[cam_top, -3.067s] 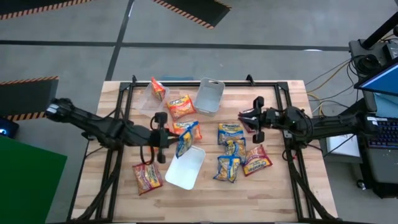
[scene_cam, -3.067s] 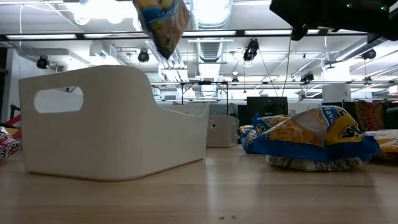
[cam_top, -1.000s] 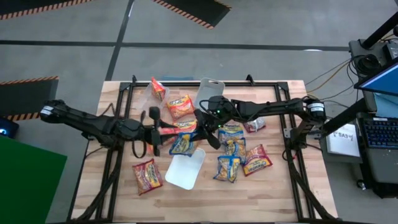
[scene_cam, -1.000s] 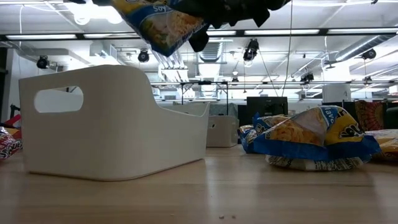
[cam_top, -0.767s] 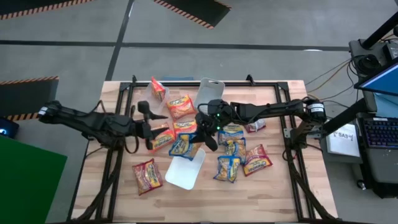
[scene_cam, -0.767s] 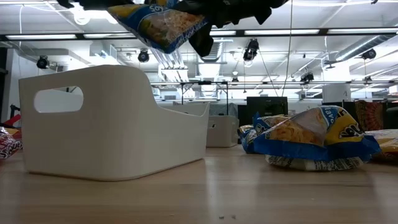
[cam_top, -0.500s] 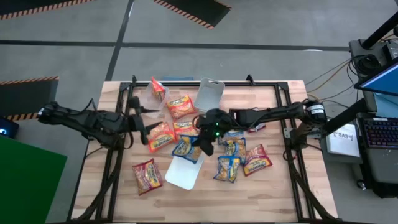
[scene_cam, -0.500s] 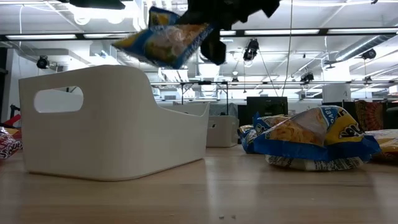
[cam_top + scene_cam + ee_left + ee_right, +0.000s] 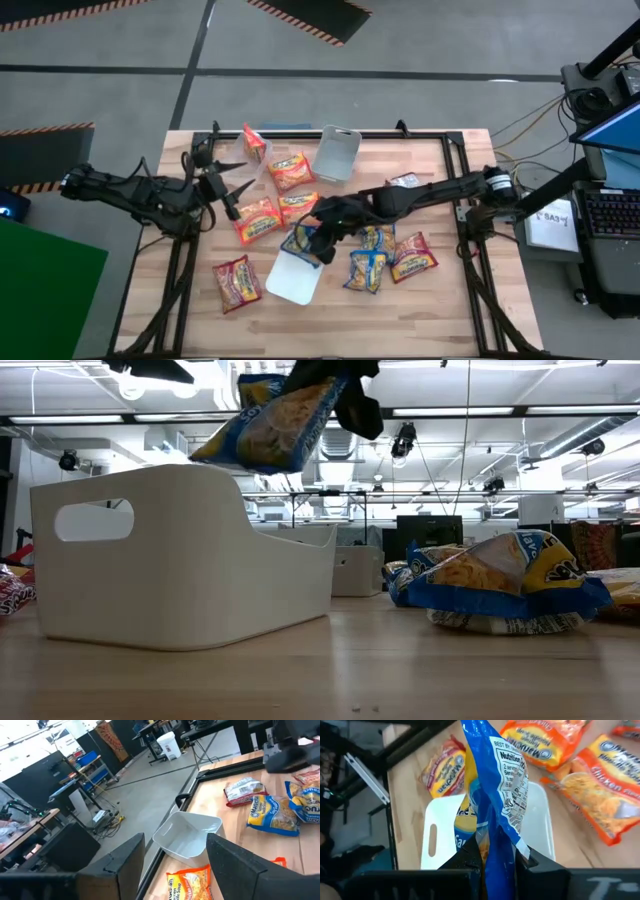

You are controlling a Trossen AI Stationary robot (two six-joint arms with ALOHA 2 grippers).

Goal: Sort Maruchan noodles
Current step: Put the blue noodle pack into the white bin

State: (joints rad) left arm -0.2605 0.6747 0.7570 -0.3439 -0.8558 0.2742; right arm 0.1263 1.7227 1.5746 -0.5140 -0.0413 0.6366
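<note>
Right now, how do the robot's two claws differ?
The right claw is shut on a blue-and-yellow crinkly plastic noodle packet, hanging over the white plastic tray. The left claw is open and empty, near the table's left edge, beside an orange crinkly noodle packet. Both are dark and two-fingered.

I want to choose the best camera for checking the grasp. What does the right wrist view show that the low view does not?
Only the right wrist view shows the right tool shut on the blue-and-yellow packet, with its nutrition label, the orange packets and the dark red packet on the table. Only the low view shows the packet hanging clear above the tray's rim and a blue-and-yellow heap beside it. Both show the held packet over the white tray.
</note>
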